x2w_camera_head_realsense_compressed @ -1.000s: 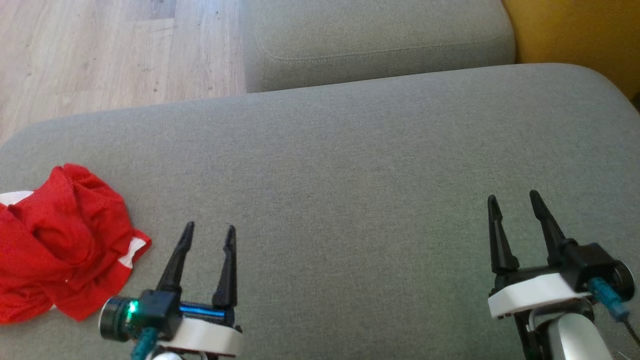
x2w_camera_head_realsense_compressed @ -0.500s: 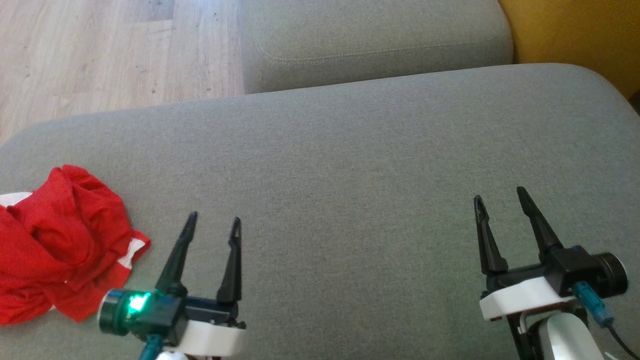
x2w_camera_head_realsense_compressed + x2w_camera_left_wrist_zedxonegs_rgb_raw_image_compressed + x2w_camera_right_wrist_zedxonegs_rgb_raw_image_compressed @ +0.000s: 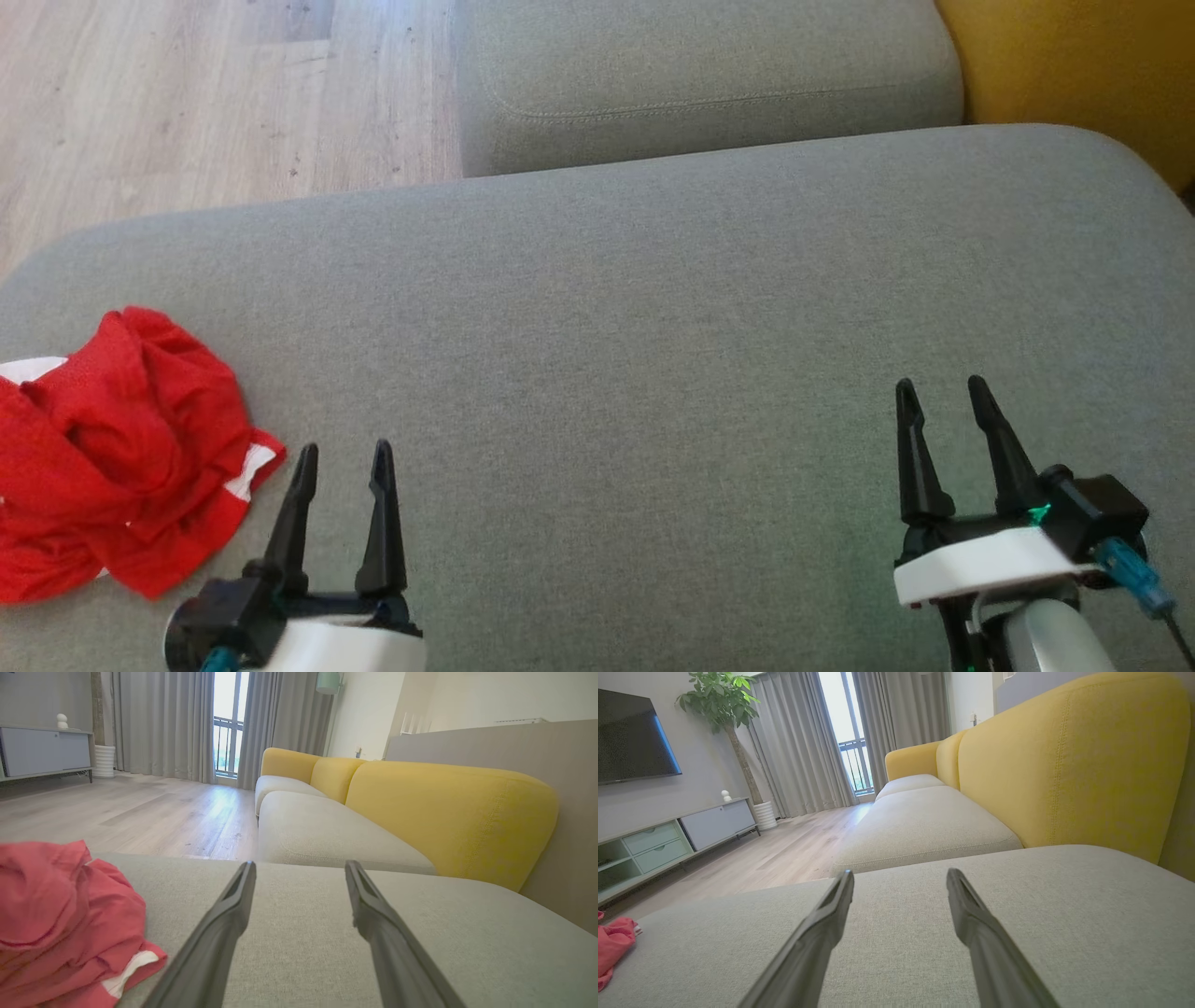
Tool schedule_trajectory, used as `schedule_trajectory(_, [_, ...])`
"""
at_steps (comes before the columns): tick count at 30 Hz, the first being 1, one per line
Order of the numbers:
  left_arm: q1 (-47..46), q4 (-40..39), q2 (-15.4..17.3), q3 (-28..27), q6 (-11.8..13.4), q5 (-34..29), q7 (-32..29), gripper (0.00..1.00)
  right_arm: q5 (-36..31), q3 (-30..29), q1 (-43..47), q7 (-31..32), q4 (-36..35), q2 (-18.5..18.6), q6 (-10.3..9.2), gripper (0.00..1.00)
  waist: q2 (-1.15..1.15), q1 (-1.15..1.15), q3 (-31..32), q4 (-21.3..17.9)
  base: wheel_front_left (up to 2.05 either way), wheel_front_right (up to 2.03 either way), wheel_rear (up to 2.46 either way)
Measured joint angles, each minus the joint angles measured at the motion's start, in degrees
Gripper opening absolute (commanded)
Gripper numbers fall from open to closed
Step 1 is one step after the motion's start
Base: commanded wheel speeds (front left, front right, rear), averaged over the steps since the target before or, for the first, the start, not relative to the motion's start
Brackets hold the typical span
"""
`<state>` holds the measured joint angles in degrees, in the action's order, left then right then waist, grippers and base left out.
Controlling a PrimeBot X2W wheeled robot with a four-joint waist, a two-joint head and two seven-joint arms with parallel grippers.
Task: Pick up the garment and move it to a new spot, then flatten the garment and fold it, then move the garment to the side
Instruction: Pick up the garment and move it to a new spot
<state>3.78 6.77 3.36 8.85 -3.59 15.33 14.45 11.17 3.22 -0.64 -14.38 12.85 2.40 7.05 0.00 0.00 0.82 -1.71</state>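
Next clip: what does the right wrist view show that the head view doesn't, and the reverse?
Right wrist view adds the room: a wall TV, a potted plant, a low cabinet and curtains. Head view adds the left hand, open beside the crumpled red garment. Shared: the garment, the grey cushion, the yellow backrest and the open right hand.

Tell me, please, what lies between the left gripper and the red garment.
Only a narrow strip of bare grey cushion separates the open left gripper from the garment; the head view shows it.
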Motion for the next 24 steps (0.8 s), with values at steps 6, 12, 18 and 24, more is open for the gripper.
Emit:
schedule_trajectory(6, [0.14,3.21,-0.24,-0.09,-1.15,0.97,0.0,1.0,1.53,0.15,0.0,0.0,1.16,0.0,0.0,1.0,0.0,0.0,0.13,-0.16,0.0,0.0,0.0])
schedule_trajectory(12, [0.12,4.01,-0.3,-0.09,-1.13,2.11,0.0,1.0,1.89,0.1,0.0,0.0,1.59,0.0,0.0,1.0,0.0,0.0,0.2,-0.22,0.0,0.0,0.0])
schedule_trajectory(18, [0.12,4.15,-0.32,-0.11,-1.13,2.45,0.0,1.0,1.94,0.05,0.0,0.0,1.86,0.0,0.0,1.0,0.0,0.0,0.34,0.04,0.0,0.0,0.0])
schedule_trajectory(24, [0.09,4.21,-0.37,-0.52,-0.83,3.01,0.0,1.0,2.49,1.25,0.0,0.0,2.02,0.01,0.0,1.0,0.0,0.0,0.32,1.0,0.0,0.0,0.0])
